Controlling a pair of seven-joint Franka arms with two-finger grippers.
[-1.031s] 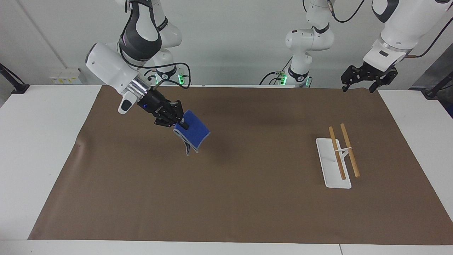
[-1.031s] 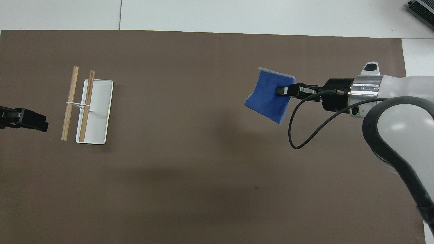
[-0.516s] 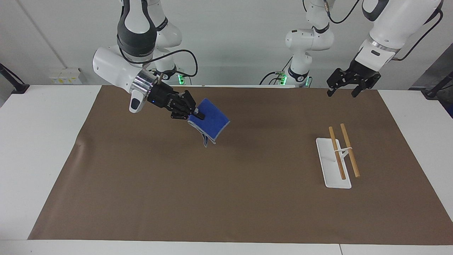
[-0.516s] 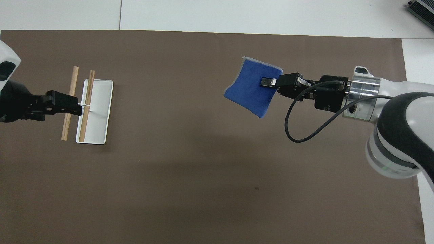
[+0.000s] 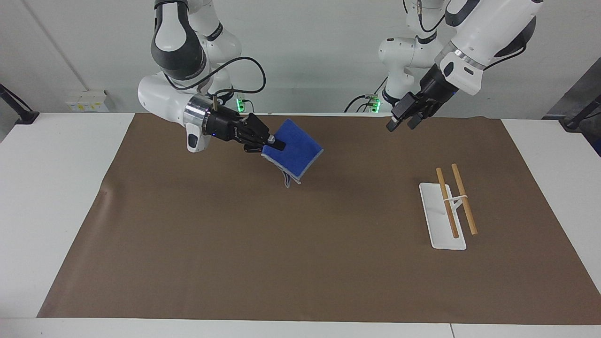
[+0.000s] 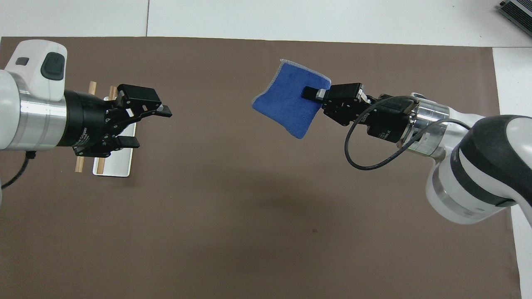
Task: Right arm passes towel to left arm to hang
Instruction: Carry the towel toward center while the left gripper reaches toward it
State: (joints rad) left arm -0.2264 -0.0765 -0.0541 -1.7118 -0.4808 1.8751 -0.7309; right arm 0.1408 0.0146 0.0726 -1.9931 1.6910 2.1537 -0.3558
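Note:
My right gripper (image 5: 276, 143) (image 6: 309, 92) is shut on one edge of the blue towel (image 5: 295, 150) (image 6: 289, 101) and holds it in the air over the brown mat, the cloth hanging folded below the fingers. My left gripper (image 5: 399, 123) (image 6: 151, 126) is open and empty, raised over the mat and pointing toward the towel, with a wide gap between them. The rack (image 5: 450, 204) (image 6: 118, 160), a white base with two wooden rods, stands toward the left arm's end; in the overhead view the left gripper covers most of it.
A brown mat (image 5: 300, 263) (image 6: 232, 216) covers the middle of the white table (image 5: 51, 188). A cable (image 6: 365, 158) loops from the right wrist. Nothing else stands on the mat.
My right gripper has carried the towel higher and toward the table's middle. My left arm has swung in from the table's end, turned toward the towel, and come over the rack.

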